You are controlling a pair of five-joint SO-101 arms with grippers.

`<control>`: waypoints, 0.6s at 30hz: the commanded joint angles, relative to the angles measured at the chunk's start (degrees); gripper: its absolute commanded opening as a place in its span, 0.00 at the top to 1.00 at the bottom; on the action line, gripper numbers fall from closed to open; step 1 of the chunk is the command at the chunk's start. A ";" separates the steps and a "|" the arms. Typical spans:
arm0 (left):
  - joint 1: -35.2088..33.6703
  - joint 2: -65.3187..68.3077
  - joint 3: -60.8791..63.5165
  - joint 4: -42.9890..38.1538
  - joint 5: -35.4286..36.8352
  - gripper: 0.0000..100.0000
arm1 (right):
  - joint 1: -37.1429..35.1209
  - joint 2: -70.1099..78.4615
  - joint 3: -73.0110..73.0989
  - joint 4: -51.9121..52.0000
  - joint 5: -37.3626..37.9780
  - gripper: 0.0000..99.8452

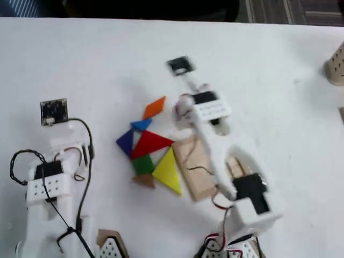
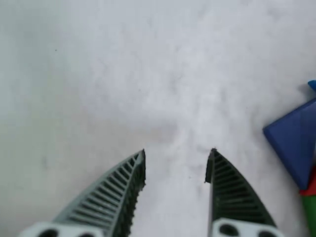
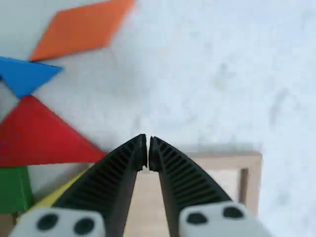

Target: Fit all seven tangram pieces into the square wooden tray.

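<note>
The wooden tray [image 1: 200,185] lies at centre right, partly under the right arm. Left of it, clustered on the table, are a yellow triangle [image 1: 169,171], red triangle [image 1: 150,144], green square [image 1: 143,164], dark blue piece [image 1: 126,142], small light-blue triangle [image 1: 142,124], tan triangle [image 1: 144,180] and orange parallelogram [image 1: 155,107]. My right gripper [image 3: 148,138] is shut and holds nothing. Its tips are above the rim of the tray [image 3: 222,163], beside the red triangle [image 3: 39,133]. My left gripper [image 2: 175,150] stands open above bare table, apart from the dark blue piece [image 2: 294,143].
A wooden pegged object [image 1: 336,67] stands at the right edge. A tan block [image 1: 110,242] sits at the front between the arm bases. Black cables [image 1: 86,161] hang by the left arm. The table's far edge [image 1: 161,20] borders a dark floor.
</note>
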 commanded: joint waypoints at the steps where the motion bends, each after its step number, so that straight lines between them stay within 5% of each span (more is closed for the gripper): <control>1: -0.66 0.13 -0.35 -1.93 0.62 0.79 | 1.98 -8.31 5.54 2.42 1.85 0.98; 9: -0.66 0.13 -0.35 -1.93 0.62 0.79 | -5.58 -21.85 26.37 1.54 8.70 0.97; 18: -0.66 0.13 -0.35 -1.93 0.62 0.79 | -17.45 -25.27 37.27 -0.31 8.62 0.81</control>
